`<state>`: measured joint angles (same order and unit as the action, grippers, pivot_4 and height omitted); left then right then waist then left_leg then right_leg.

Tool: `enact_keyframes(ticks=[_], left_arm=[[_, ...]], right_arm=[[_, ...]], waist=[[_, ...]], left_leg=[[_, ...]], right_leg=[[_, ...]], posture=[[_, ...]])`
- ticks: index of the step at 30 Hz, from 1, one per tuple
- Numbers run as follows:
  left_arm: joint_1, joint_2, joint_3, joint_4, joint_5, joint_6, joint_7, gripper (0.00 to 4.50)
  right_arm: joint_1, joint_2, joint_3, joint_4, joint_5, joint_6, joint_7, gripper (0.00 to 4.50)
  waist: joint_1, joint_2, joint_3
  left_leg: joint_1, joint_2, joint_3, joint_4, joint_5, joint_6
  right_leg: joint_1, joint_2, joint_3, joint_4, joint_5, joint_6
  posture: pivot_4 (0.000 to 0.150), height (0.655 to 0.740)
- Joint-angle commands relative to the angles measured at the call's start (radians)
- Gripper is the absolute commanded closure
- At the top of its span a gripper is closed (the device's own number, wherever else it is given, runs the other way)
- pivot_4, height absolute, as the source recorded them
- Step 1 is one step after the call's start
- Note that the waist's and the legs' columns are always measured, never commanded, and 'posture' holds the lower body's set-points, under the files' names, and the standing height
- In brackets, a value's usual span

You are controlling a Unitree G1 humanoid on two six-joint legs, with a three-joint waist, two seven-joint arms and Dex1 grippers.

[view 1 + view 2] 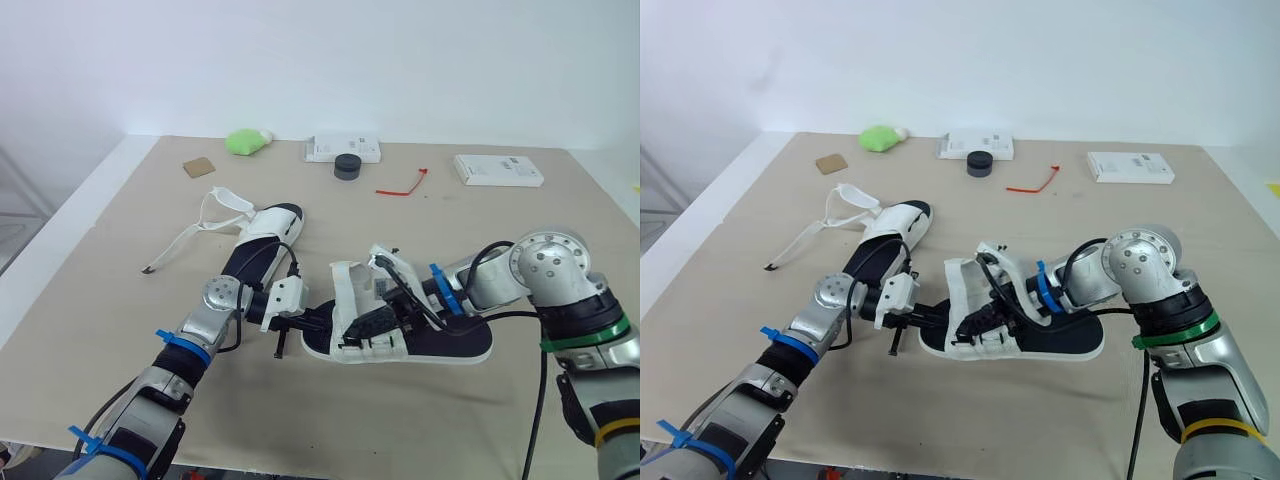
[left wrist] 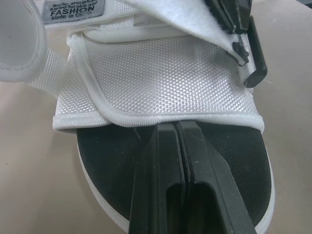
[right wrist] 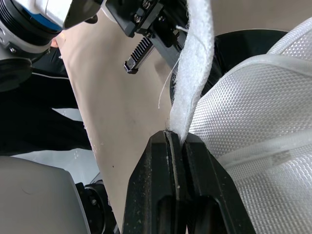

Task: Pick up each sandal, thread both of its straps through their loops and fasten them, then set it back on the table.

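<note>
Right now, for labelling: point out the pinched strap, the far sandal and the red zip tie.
pinched strap [image 3: 194, 73]: right wrist view, fuzzy band.
far sandal [image 1: 250, 258]: left eye view, footbed.
red zip tie [image 1: 400, 189]: left eye view, middle.

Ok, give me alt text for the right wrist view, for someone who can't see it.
The right gripper is shut on a fuzzy white strap of the sandal, pinching it close beside the sandal's white mesh upper. The tan table lies behind them.
</note>
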<state>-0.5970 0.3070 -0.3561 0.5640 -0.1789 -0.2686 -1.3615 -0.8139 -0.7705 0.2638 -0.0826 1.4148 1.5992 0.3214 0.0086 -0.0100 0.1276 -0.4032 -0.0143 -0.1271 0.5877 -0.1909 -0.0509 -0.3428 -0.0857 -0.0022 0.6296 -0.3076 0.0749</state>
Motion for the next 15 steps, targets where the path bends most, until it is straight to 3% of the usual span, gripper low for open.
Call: enact_keyframes(ticks=[1,15], left_arm=[[0.108,0.032,-0.114,0.150,0.156,0.086,0.008,4.50],[0.105,0.026,-0.115,0.152,0.156,0.088,0.011,4.50]], right_arm=[[0.020,-0.005,0.012,-0.052,0.005,0.015,0.015,4.41],[0.035,0.050,0.031,-0.058,-0.073,0.015,0.003,4.41]], waist=[[0.000,0.000,0.000],[0.000,-0.001,-0.002]], left_leg=[[0.000,0.000,0.000,0.000,0.000,0.000],[0.000,0.000,-0.001,0.000,0.000,0.000]], right_leg=[[0.000,0.000,0.000,0.000,0.000,0.000],[0.001,0.000,-0.002,0.000,0.000,0.000]], posture=[[0.150,0.7400],[0.150,0.7400]])
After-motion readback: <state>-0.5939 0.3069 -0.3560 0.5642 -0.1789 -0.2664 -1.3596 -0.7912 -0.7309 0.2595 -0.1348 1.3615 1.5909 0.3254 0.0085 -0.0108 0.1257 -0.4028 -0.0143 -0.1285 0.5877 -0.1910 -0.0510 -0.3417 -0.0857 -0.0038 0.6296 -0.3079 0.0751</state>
